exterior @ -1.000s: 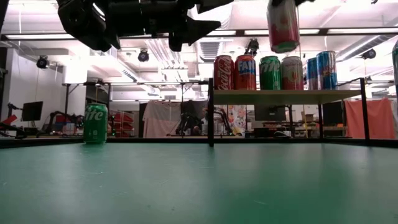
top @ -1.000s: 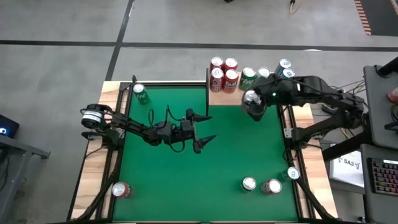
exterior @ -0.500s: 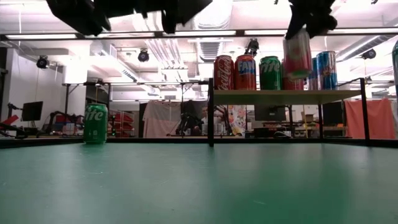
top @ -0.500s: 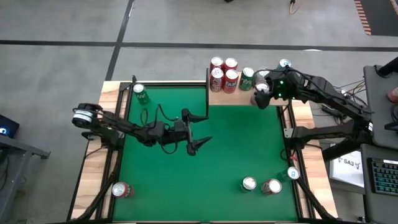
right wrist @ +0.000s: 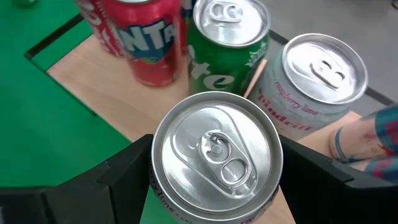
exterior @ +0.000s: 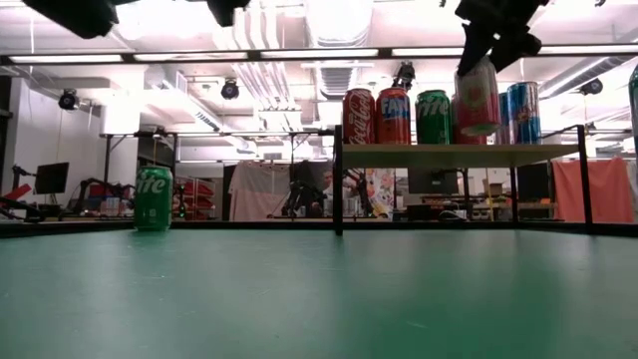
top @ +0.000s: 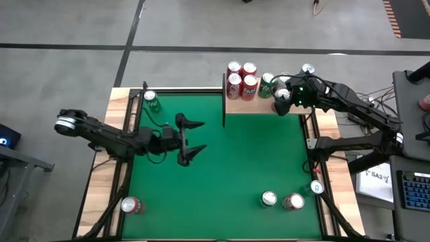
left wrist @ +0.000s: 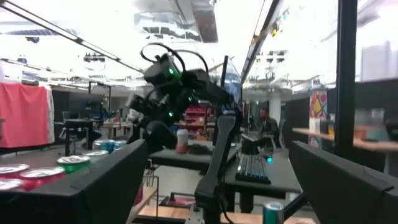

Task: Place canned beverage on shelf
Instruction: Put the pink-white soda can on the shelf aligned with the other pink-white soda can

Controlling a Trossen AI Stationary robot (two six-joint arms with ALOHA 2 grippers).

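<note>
The canned beverage, a pink can (right wrist: 214, 155) with a silver top, hangs in my right gripper (top: 283, 101) over the near part of the shelf (top: 259, 107), a light-wood board on black posts (exterior: 449, 155) at the table's far right. Several cans stand upright on that board: red ones (top: 234, 81), a green one (right wrist: 227, 46) and a white one (right wrist: 314, 81). My left gripper (top: 196, 138) is open in the air over the left half of the green table, with nothing between its fingers. My right gripper pinches the pink can's side wall (right wrist: 163, 186) just under its top rim, one finger (right wrist: 124, 177) on each side. The fingers come slanting down from above. The can (exterior: 477, 95) hangs slightly tilted with its bottom just above the shelf board.
A green can (top: 152, 101) stands at the far left of the table (top: 242, 161). One can (top: 132, 205) stands at the near left corner and three (top: 269, 199), (top: 293, 201), (top: 316, 188) at the near right. The middle of the green surface is bare.
My right gripper has carried the pink can toward the far right and down, from high above the table's edge to just over the shelf among the cans there. My left gripper, still open, has drawn back toward the table's left edge and risen.
</note>
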